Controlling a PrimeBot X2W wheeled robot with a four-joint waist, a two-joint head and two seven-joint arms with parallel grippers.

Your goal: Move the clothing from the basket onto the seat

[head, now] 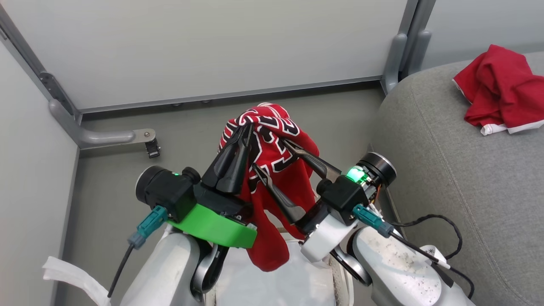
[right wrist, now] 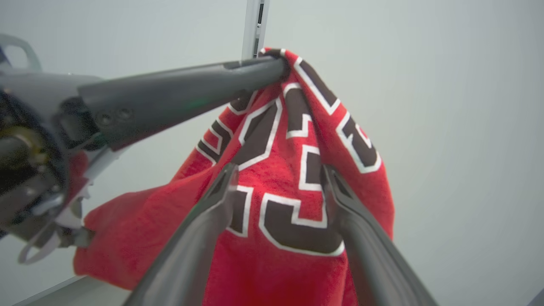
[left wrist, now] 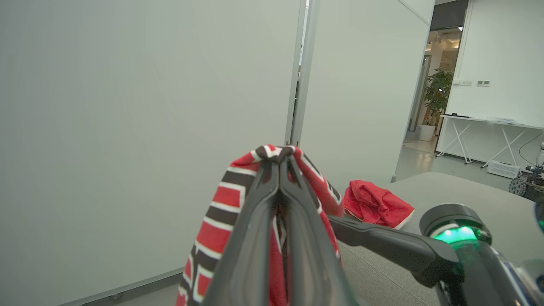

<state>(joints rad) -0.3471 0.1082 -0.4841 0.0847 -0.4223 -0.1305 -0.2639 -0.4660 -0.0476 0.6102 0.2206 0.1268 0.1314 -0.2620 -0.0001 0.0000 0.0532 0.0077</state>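
Note:
The clothing, a red jersey (head: pixel 276 170) with dark white-outlined numbers, hangs in the air from my left gripper (head: pixel 246 127), which is shut on its top fold. The wrist views show the same grip (left wrist: pixel 278 159) and the striped trim (left wrist: pixel 221 212). My right gripper (head: pixel 272 155) stands open against the jersey's printed face (right wrist: pixel 272 148), one finger (right wrist: pixel 212 212) on each side of the numbers. Another red garment (head: pixel 501 89) lies on the grey seat (head: pixel 446 178) at the right. Part of the basket's rim (head: pixel 340 278) shows below, between my arms.
Pale partition walls (head: pixel 212 46) close off the back and left, with a metal foot bracket (head: pixel 146 142) on the grey floor. A white strip (head: pixel 72 276) lies at the lower left. Black cables (head: pixel 442 225) hang beside my right forearm, near the seat's edge.

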